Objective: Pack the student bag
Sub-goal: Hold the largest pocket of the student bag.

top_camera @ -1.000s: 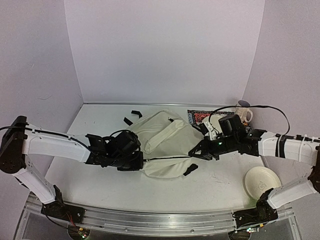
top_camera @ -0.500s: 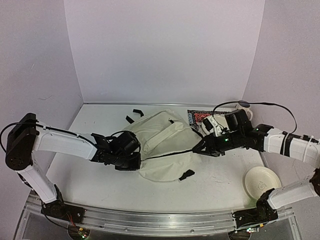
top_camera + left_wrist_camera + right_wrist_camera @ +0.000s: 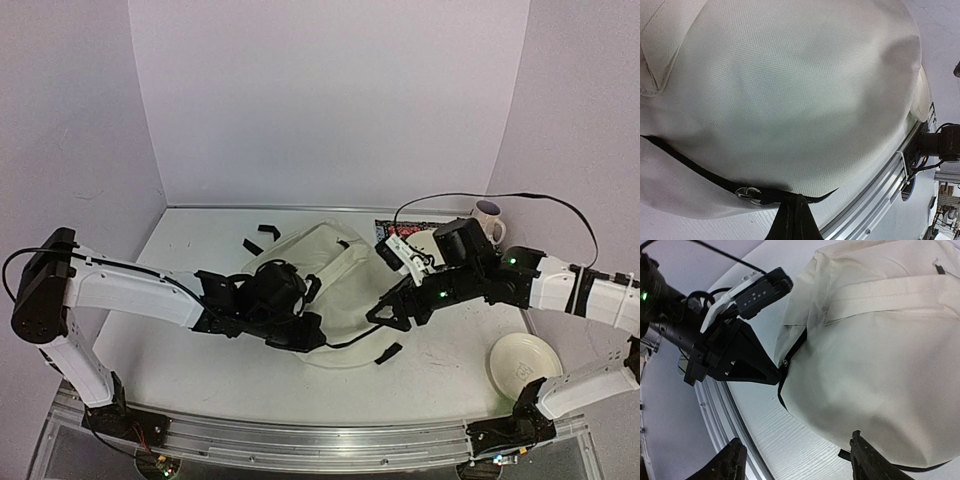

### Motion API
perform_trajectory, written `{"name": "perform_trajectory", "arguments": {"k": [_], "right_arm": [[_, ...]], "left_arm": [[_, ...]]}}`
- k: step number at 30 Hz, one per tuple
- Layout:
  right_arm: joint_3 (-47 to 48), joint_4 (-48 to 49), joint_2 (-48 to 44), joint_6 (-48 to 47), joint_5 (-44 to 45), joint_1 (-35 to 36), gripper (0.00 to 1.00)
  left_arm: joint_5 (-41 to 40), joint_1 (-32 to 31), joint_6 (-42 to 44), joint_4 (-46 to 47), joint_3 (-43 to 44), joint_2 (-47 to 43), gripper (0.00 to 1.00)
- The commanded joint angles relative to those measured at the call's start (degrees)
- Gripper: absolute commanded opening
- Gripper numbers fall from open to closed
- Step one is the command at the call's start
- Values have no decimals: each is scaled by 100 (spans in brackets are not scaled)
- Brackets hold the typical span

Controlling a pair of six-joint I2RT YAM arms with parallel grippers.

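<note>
Room: white tabletop [image 3: 190, 375] under both claws, matte, faint scuffs on near side of right claw [image 3: 383, 314]. Bare stretch runs L of left claw [image 3: 303, 330]. Well beyond both claws, white back wall [image 3: 320, 100]. Pale lilac side walls: one [image 3: 70, 120] far L of left claw, other [image 3: 585, 100] R of right claw. Nearer than both, alu rail [image 3: 320, 440] along table edge. Light soft, even.

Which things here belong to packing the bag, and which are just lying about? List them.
For the job:
bag
left fingers, shut on the bag's zipper line
right fingers, open

Lying about:
mug
plate
patterned mat
</note>
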Motion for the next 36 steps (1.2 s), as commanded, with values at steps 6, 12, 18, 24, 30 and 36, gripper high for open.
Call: {"name": "perform_trajectory", "arguments": {"k": [6,12,18,24,30,36], "right_arm": [[-819,1553,-127,-2326,886,1043,69],[-1476,3001,145,-3220,1917,1629,65],[-1357,3360,835,-4011,3084,2046,63],[-1157,3508,1455,-4355,3645,2232,57],[-1175,3855,1763,-4522,4170,2439,28],[-1279,3668,1521,-4524,4123,2544,0]], "left_arm": [[191,36,-2,489,142,-133,0],[372,77,-63,692,160,-186,0],[712,363,-337,1204,-172,-363,0],[963,389,-351,1310,-70,-231,0],[1074,474,-407,1371,-126,-258,0],[938,884,-313,1058,-271,-297,0]]}}
